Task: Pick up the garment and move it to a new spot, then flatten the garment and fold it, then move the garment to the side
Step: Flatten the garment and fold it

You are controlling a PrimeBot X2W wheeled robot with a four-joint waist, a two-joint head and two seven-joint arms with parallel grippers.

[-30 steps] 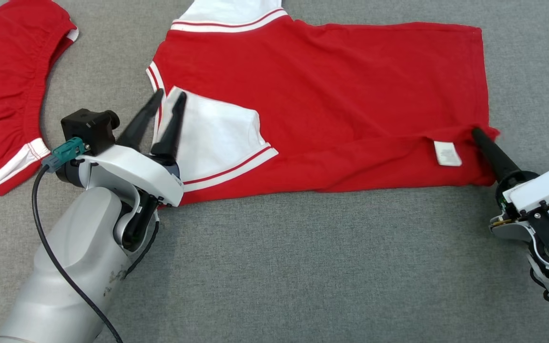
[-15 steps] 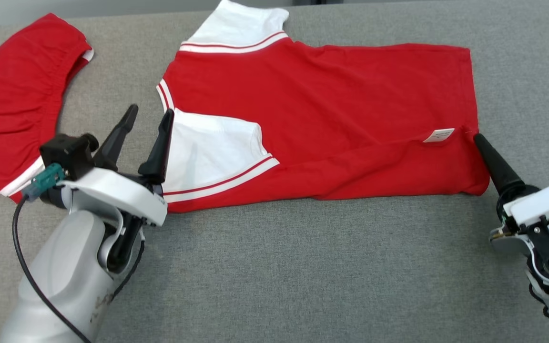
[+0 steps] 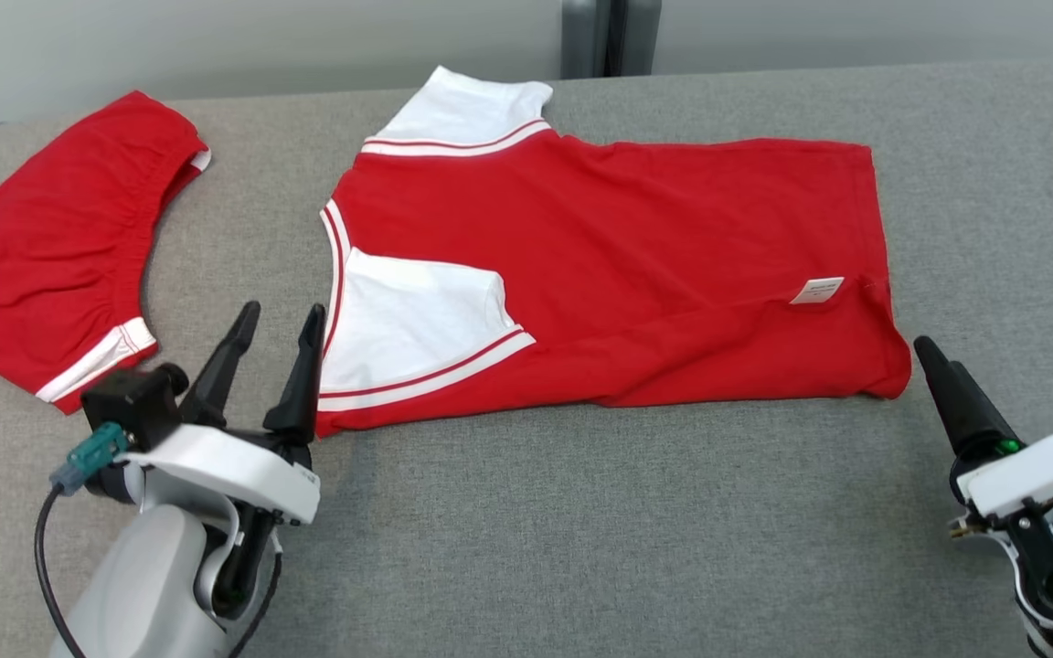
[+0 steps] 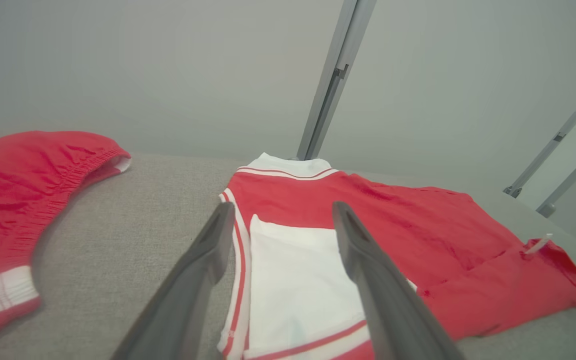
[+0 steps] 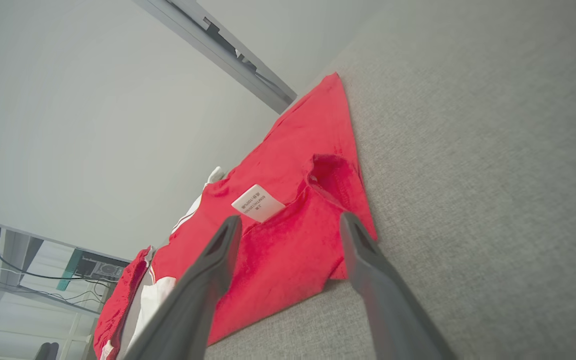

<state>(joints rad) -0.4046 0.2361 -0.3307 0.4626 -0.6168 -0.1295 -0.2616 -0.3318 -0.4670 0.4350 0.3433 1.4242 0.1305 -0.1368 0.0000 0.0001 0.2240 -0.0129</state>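
Note:
The garment (image 3: 627, 256) is a red T-shirt with white sleeves, lying folded lengthwise on the grey table (image 3: 581, 530). One white sleeve (image 3: 417, 320) lies folded on top at its left end, and a white label (image 3: 817, 291) shows near its right end. My left gripper (image 3: 284, 311) stands open just left of the sleeve, off the cloth and holding nothing. In the left wrist view its fingers (image 4: 208, 260) frame the sleeve (image 4: 298, 270). My right gripper (image 3: 936, 355) is open, a little right of the garment's near right corner (image 5: 338, 250), empty too.
A second red piece with an elastic edge and white trim (image 3: 60, 247) lies at the table's far left. A pale wall with a grey metal post (image 3: 609, 37) stands behind the table's back edge. Bare grey cloth runs along the near side.
Both grippers opened wider, rose a little and moved clear of the garment. The head camera tilted up, so the whole picture slid downwards.

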